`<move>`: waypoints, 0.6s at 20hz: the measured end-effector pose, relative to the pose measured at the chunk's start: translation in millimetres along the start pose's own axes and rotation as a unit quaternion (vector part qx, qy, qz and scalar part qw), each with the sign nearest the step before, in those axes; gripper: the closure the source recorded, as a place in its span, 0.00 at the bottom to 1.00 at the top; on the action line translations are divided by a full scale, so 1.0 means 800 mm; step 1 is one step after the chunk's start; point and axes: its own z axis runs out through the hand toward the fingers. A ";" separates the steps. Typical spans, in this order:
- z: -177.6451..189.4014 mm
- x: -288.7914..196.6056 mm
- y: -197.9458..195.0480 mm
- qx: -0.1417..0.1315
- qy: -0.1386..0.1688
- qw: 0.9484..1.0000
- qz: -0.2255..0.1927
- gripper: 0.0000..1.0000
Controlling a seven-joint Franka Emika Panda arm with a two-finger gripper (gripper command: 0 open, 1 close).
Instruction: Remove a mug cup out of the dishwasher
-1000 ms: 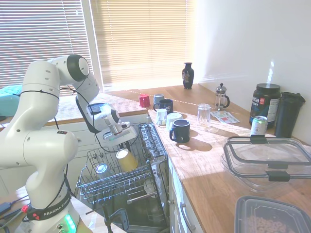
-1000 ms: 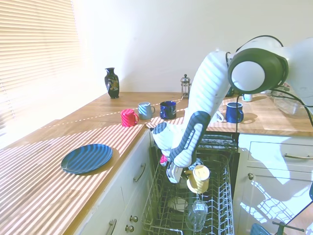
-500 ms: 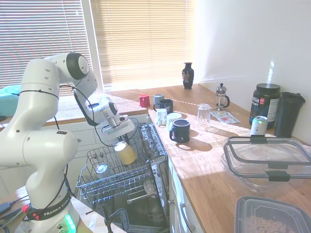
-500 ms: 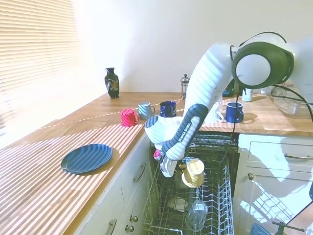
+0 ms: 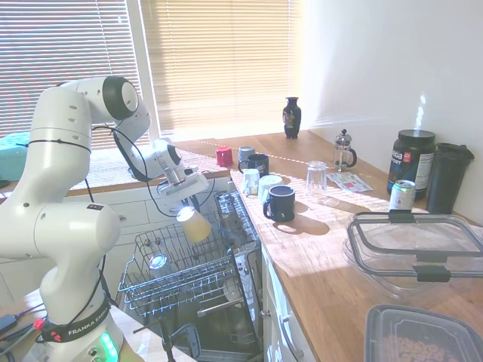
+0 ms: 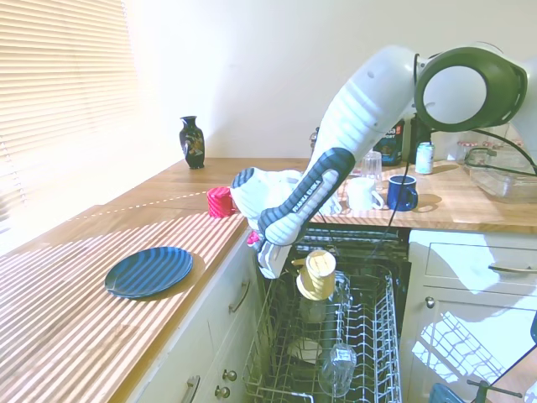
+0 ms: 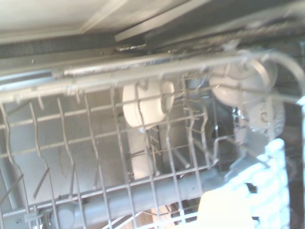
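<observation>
My gripper (image 5: 185,209) (image 6: 289,267) is shut on the mustard-yellow mug cup (image 5: 195,224) (image 6: 315,274), which hangs tilted in the air above the dishwasher's wire rack (image 5: 177,280) (image 6: 369,344). The mug is clear of the rack wires, level with the counter edge. A pale yellow patch of the mug cup (image 7: 228,210) shows at the bottom of the wrist view, with the rack (image 7: 95,157) below it. The dishwasher (image 5: 226,317) stands open among white cabinets.
A glass (image 5: 158,261) (image 6: 336,367) and a white piece (image 7: 143,102) lie in the rack. Several mugs (image 5: 281,202) (image 6: 403,191), a French press (image 5: 344,150), a vase (image 5: 292,117), jars and plastic containers (image 5: 415,249) stand on the wooden counter. A blue plate (image 6: 149,270) lies on the nearer counter.
The gripper has lifted the yellow mug up out of the rack and toward the counter side. Nothing else has moved.
</observation>
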 end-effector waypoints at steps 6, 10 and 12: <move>-0.052 0.051 0.023 0.001 0.003 1.000 0.024 1.00; -0.086 0.080 0.037 0.004 0.005 0.999 0.035 1.00; -0.100 0.093 0.040 0.007 0.005 0.999 0.039 1.00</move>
